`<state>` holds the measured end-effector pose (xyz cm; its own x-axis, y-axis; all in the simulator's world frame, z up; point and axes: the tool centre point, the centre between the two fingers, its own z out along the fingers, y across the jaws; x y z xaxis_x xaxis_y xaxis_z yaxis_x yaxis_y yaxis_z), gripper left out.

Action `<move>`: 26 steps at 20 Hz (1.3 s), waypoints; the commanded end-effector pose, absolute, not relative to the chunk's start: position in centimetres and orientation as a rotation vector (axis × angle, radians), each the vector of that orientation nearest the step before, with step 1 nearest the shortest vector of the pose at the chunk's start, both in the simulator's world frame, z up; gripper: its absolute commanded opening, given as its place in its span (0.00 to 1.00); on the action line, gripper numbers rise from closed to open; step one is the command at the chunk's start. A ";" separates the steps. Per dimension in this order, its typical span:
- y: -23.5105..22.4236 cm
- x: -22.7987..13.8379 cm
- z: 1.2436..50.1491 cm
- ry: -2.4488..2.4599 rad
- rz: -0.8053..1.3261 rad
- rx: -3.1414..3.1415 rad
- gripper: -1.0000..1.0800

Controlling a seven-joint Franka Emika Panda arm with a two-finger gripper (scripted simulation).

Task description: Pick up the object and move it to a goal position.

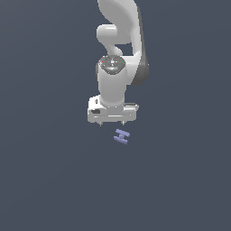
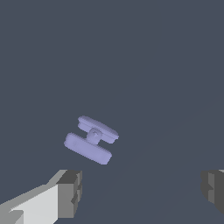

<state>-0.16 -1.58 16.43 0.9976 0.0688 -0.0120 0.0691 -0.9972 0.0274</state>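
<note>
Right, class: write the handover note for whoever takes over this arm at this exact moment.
Gripper: open, holding nothing; its fingers are spread wide apart.
Object: the small lavender H-shaped piece lies on the dark surface, just below the gripper in the exterior view, untouched and not between the fingers.
Done: arm brought close to the piece.
Left: line up over it, descend, close on it, lift, carry to the goal. No goal marker is visible in either view.

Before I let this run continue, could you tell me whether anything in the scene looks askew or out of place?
Nothing looks damaged. The small lavender-blue H-shaped piece lies flat on the plain dark grey surface, its bars at an angle to the white tool. The wrist view shows it off-centre, nearer one grey fingertip. The tool is open and apart from it.
</note>
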 end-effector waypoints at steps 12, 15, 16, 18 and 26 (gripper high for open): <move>-0.8 -0.2 14.8 0.422 -0.022 3.084 0.96; -0.5 -0.2 14.2 0.547 -0.024 3.065 0.96; -0.4 -0.2 14.0 0.593 -0.024 3.057 0.96; -0.1 -0.3 13.5 0.685 -0.025 3.039 0.96; 0.9 -0.4 11.7 1.047 -0.024 2.941 0.96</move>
<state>-0.38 0.74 12.04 0.8037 0.5946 -0.0217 0.5950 -0.8036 0.0153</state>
